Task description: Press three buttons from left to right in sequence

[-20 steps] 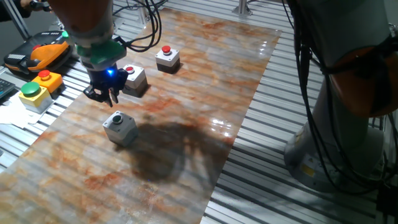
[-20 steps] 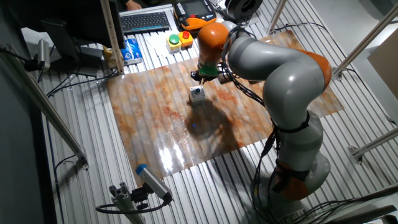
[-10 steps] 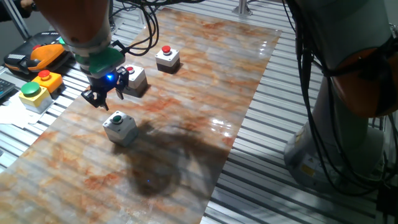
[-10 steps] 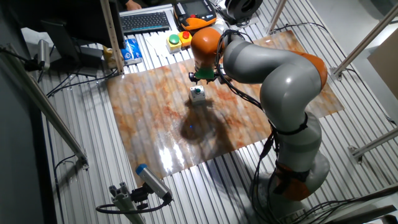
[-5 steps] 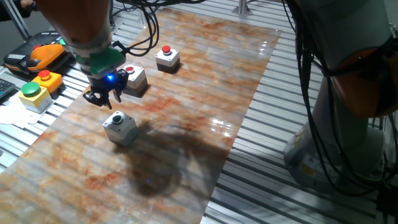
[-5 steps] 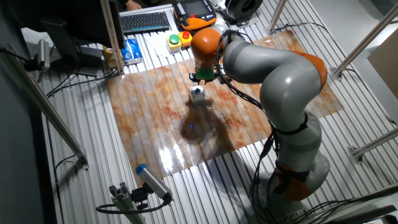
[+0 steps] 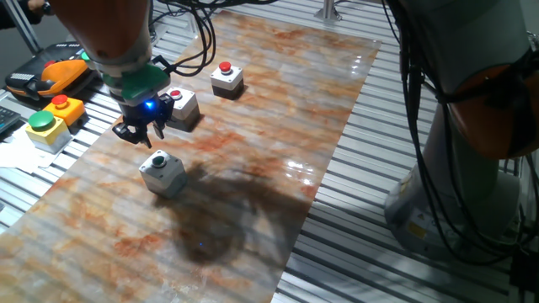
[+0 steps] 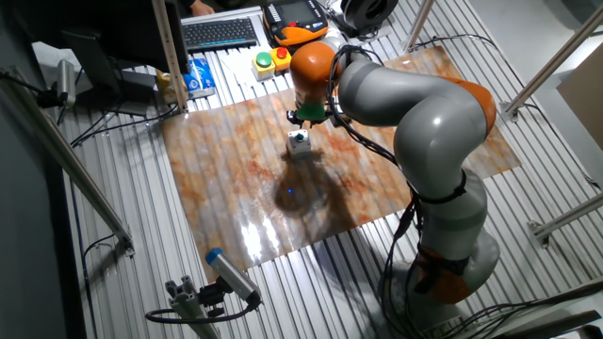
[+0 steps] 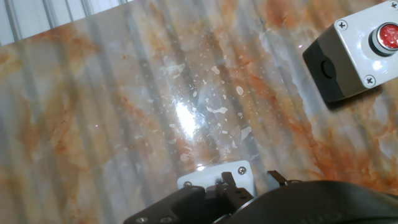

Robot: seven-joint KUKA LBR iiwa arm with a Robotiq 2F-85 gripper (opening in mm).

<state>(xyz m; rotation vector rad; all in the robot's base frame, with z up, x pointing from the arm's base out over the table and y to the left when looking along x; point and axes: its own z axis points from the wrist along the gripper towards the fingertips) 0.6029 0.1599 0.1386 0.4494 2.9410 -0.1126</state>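
Note:
Three light-grey button boxes stand on the marbled board. The green-capped box [image 7: 162, 173] is nearest, the middle red-capped box [image 7: 182, 107] is behind it, and the far red-capped box [image 7: 226, 77] is beyond that. My gripper [image 7: 141, 135] hangs well above the board, to the back left of the green-capped box and beside the middle one, touching neither. In the other fixed view the gripper [image 8: 300, 121] is right behind the green-capped box [image 8: 300, 143]. The hand view shows the fingertips [image 9: 228, 185] a little apart, a grey box corner [image 9: 208, 178] beneath them and a red-capped box [image 9: 360, 51] at the top right.
A yellow box with a big green button [image 7: 44, 126] and a yellow-orange box with a red button [image 7: 64, 107] sit off the board's left edge. An orange-black pendant [image 7: 52, 74] lies behind them. The robot's grey base [image 7: 472, 168] stands to the right.
Two seconds ago the gripper was in about the same place. It has held still for the last half second.

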